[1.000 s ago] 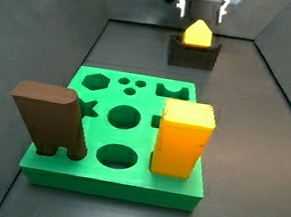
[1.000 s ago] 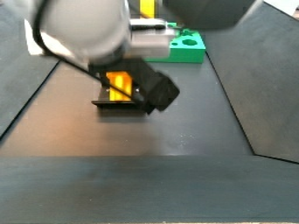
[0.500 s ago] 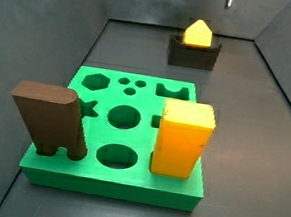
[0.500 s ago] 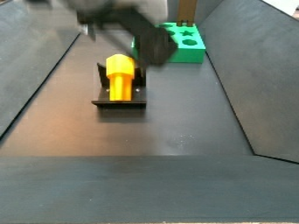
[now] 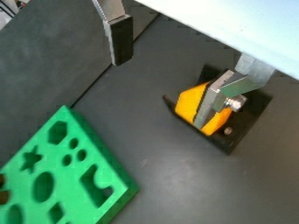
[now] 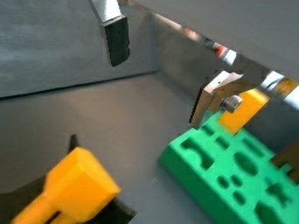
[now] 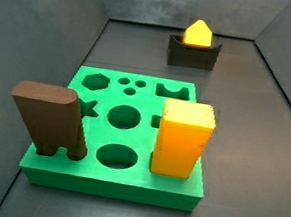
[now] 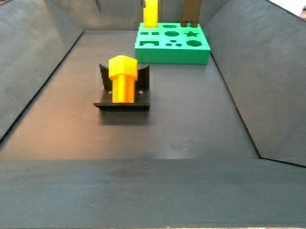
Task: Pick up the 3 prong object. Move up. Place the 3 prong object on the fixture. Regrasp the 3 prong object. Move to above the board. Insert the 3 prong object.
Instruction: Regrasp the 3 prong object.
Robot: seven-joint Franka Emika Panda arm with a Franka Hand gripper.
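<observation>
On fixture (image 8: 122,97): 3 prong object (image 8: 122,75) | claw (image 5: 176,66) open, empty, apart

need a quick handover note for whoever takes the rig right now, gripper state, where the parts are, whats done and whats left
Gripper: open and empty, raised above the floor, out of both side views; nothing between its fingers.
3 prong object: resting in the fixture, apart from the gripper. In a side view it sits at the far end of the floor.
Board: on the floor, with a tall brown block and a tall yellow-orange block standing in it.
Done: pick up, lift, place on the fixture.
Left: regrasp the object, move above the board, insert it.
</observation>
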